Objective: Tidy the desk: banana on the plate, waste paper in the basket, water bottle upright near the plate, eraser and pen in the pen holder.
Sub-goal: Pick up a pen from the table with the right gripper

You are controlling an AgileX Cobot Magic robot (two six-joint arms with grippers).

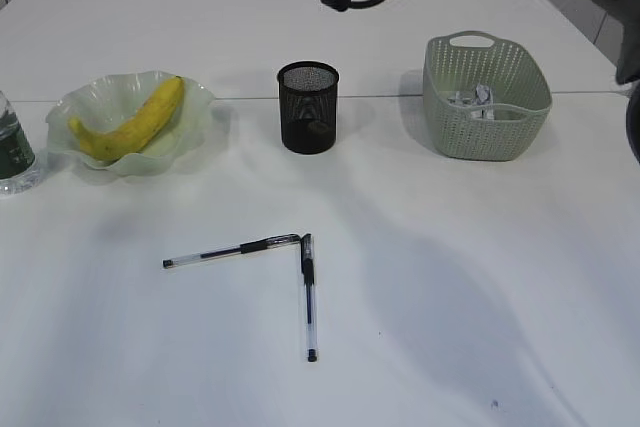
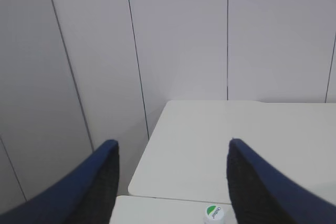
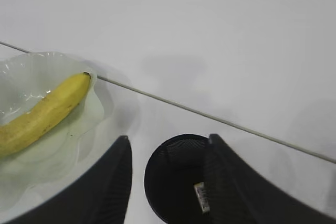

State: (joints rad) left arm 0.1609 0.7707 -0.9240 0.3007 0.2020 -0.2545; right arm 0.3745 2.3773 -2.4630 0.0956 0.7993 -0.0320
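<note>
1. White flat worktop (image 1: pixel 450 277) made of pushed-together tables, pale panelled wall behind in the left wrist view.
2. Two slim clear-barrel pens with black grips, left pen (image 1: pixel 232 250) and right pen (image 1: pixel 308 296), lie mid-worktop, tips nearly meeting in an L. Probably light, stiff, prone to roll; best pinched at the rubber grip, across the barrel.
3. Translucent pale green ruffled glass plate (image 1: pixel 205 107) holds the curved yellow banana (image 1: pixel 135 123). Glass looks fragile.
4. Black mesh cylindrical pen holder (image 1: pixel 308 107): small cream eraser block (image 3: pixel 201 196) inside, no pens.
5. Sage green perforated plastic basket (image 1: pixel 487 97): crumpled white paper (image 1: pixel 478 102) inside.
6. Clear water bottle with green label (image 1: pixel 14 147) upright, just left of plate.
7. Left hand (image 2: pixel 173 182) released, empty, above bottle cap. Right hand (image 3: pixel 168 182) released, empty, over pen holder.
</note>
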